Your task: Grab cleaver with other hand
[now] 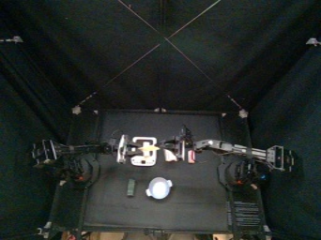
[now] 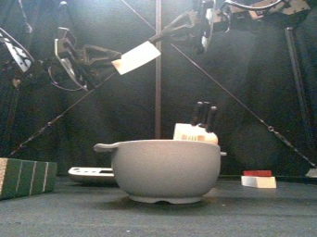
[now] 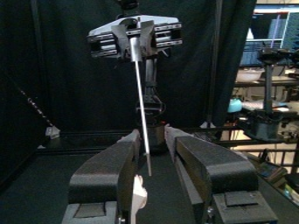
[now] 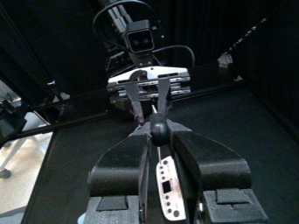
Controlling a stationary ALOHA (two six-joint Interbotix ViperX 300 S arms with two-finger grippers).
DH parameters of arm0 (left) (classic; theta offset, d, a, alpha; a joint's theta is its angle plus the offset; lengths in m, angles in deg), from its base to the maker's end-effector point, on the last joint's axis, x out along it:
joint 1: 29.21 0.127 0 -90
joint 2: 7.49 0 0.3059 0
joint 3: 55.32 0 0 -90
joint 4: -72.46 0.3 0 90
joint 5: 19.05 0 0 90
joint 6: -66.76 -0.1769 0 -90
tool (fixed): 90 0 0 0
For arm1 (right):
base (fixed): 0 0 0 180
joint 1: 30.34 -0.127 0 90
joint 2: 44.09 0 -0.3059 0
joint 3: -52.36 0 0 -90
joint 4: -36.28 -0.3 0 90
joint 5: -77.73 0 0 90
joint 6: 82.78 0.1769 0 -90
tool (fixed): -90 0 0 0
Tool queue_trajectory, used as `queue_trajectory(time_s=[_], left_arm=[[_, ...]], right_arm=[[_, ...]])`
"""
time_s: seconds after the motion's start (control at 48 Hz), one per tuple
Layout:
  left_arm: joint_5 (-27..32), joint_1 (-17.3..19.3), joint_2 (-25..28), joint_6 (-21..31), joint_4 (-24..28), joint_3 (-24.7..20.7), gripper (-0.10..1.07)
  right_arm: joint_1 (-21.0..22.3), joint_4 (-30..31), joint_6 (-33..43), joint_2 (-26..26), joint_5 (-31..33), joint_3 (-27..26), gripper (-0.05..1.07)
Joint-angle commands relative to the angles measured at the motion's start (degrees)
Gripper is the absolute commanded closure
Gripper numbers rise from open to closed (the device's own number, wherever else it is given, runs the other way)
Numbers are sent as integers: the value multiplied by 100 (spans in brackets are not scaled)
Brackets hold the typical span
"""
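The cleaver (image 2: 136, 57) hung tilted in the upper left of the front view, well above the tabletop (image 2: 247, 218), clamped at its handle in the right pincer (image 4: 162, 131). The left pincer (image 3: 145, 149) stood spread, its jaws flanking the blade edge without contact. A grey bowl (image 2: 166, 170) occupied the lower centre.

One cleaver (image 1: 145, 149), one bowl (image 2: 165, 170), two arms.
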Motion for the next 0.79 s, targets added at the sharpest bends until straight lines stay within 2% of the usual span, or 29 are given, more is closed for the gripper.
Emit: queue_trajectory(time_s=[0.0,0.312,0.438,0.583,0.771], left_arm=[[-53,9,18,-9,-70,-123,25],[-53,26,123,0,-167,-149,25],[-53,26,123,0,-167,-149,29],[-53,26,123,0,-176,-149,43],[-53,44,97,-35,-202,-88,70]], right_arm=[[18,-9,-9,-70,-18,-176,44],[26,0,-9,-70,-18,-193,44],[18,9,-18,-70,-18,-193,44],[26,9,-18,-70,-18,-185,44],[26,-9,-9,-70,-18,-97,44]])
